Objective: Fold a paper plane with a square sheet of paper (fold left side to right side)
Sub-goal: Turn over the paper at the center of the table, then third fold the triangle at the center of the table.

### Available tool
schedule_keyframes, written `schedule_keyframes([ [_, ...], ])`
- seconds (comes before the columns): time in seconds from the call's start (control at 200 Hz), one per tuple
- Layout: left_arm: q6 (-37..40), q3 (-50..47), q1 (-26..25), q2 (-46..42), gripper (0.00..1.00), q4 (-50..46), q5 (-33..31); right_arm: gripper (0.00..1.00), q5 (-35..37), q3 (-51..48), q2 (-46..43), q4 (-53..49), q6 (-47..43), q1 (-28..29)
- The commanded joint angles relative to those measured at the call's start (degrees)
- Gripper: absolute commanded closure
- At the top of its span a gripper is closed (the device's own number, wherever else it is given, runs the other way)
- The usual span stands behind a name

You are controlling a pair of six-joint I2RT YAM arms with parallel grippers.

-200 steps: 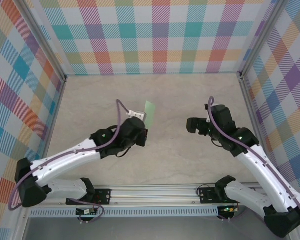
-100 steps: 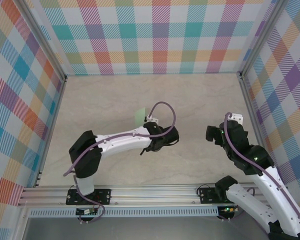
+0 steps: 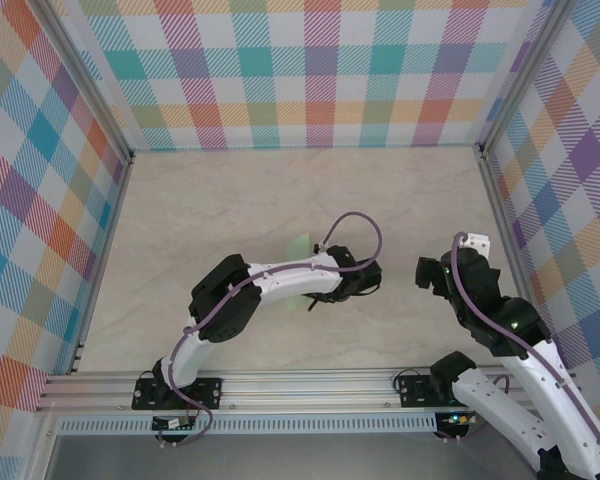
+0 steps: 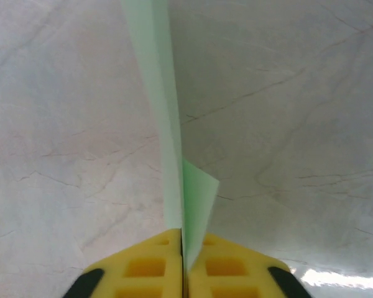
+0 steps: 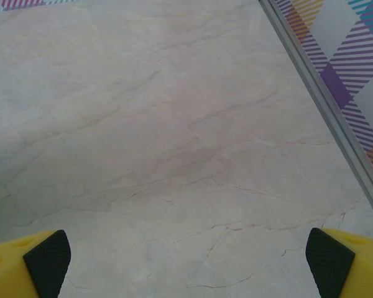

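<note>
Left gripper (image 4: 183, 248) pinches the paper plane (image 4: 157, 93) (plain pale green)

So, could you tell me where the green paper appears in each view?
Top external: green paper, middle of the table, by the left arm.
Left wrist: centre, rising from the shut left gripper.
Right wrist: marbled table beyond the open right gripper.
Shared landmark: the marbled table.

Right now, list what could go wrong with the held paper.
The left gripper pinches the folded green paper only at one end; the long free part may sag or slip out. A loose flap sticks out beside the grip and could crease wrongly. The right gripper stands open, apart, giving no support.
</note>
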Motion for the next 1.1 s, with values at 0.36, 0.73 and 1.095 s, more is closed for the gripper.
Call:
schedule_keyframes([
  [0.36,7.89,0.56,3.79,-1.10,0.61,14.71,21.28,0.00,0.76,-0.29,-3.24,-0.93,-2.67,-0.11],
  [0.73,9.32,-24.54,11.89,-24.87,0.26,43.01,38.31,0.00,-19.67,-1.43,9.20,7.32,-2.97,-0.09],
  [1.095,1.35,-53.27,30.35,-42.46,0.17,71.34,55.23,0.19,-54.43,-2.23,41.46,37.91,5.17,-0.71],
])
